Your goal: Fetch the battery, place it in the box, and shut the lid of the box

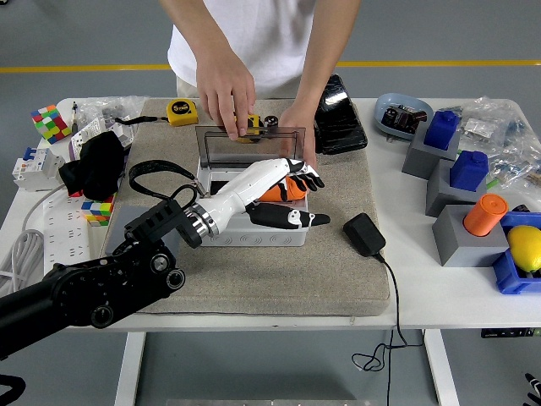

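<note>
Head view: left hand (283, 196) over the open box (254, 230), fingers loosely curled round the orange battery (283, 189), long axis roughly crosswise. Lid (249, 144) upright just behind, steadied by a person's hand (226, 89). Right hand just showing at the bottom right corner.

mat (254, 271): beige cloth, coarse, matt weave
box (254, 235): white plastic, smooth, faint sheen
lid (254, 144): clear smoky plastic, glossy
battery (283, 191): orange casing, smooth, what it is made of cannot be told
left hand (283, 193): white glossy plastic shell, black matt fingers
left arm (93, 292): black, matt, with a metal ring at the wrist
table (423, 288): white, smooth, matt
charger (364, 234): black matt plastic
blocks (439, 173): grey and blue matt plastic
</note>
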### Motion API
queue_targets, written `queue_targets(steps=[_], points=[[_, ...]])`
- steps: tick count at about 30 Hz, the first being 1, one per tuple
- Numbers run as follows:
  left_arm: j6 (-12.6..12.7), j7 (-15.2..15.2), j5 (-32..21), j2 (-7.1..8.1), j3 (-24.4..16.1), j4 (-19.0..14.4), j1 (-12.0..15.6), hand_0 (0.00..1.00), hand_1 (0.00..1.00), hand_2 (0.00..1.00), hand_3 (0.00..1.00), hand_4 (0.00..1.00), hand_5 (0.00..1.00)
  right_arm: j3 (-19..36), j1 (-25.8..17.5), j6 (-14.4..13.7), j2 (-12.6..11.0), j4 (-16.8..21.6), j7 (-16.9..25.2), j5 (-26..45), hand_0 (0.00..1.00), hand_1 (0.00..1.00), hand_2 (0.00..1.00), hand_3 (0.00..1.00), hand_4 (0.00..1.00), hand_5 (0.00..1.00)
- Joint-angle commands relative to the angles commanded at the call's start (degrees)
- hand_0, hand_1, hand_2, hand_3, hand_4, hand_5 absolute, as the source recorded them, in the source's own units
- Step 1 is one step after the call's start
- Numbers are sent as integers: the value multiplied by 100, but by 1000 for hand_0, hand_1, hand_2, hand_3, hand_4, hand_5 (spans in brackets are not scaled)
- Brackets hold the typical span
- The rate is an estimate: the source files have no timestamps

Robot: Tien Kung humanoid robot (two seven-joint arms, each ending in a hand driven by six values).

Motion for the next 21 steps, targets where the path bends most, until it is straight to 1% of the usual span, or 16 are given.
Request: queue_targets(steps=[3,4,8,9,10,12,15,16,18,21], points=[[29,-48,-22,-76,56,167,-50,461,621,622,638,998,669,1,7,-7,0,8,-1,-4,630,661,659,540,961,440],[35,-65,-37,-108,66,227,-73,509,653,633,648,998,670,1,7,-4,3,6,-2,-1,630,661,658,539,961,441],[83,-175,-125,-219,81,379,-141,509,653,633,648,998,670,-6,-3,16,10,-3,-10,6,630,661,658,539,961,441],[95,-194,-136,-246,76,405,-154,509,653,633,648,998,670,-9,-5,19,12,-5,-11,7,630,661,658,539,961,441],[103,-207,-138,-268,68,421,-162,550,670,641,656,998,662,-8,-6,21,14,-6,-11,7,629,662,659,540,961,441],[116,-225,-134,-291,47,417,-168,550,670,641,656,998,662,-6,-5,18,17,-2,-7,6,629,662,659,540,961,441],[122,-205,-84,-271,6,361,-154,550,670,641,656,998,662,6,-1,7,18,6,1,2,629,662,659,540,961,441],[109,-171,-39,-253,-22,334,-140,528,662,632,646,998,661,9,0,6,18,6,1,-2,631,661,659,540,961,441],[97,-145,-7,-216,-68,278,-119,528,662,632,646,998,661,13,-2,6,17,9,4,-2,631,661,659,540,961,441],[112,-135,15,-167,-173,131,-79,528,662,632,646,998,661,13,-9,20,17,-1,0,-2,631,661,659,540,961,441]])
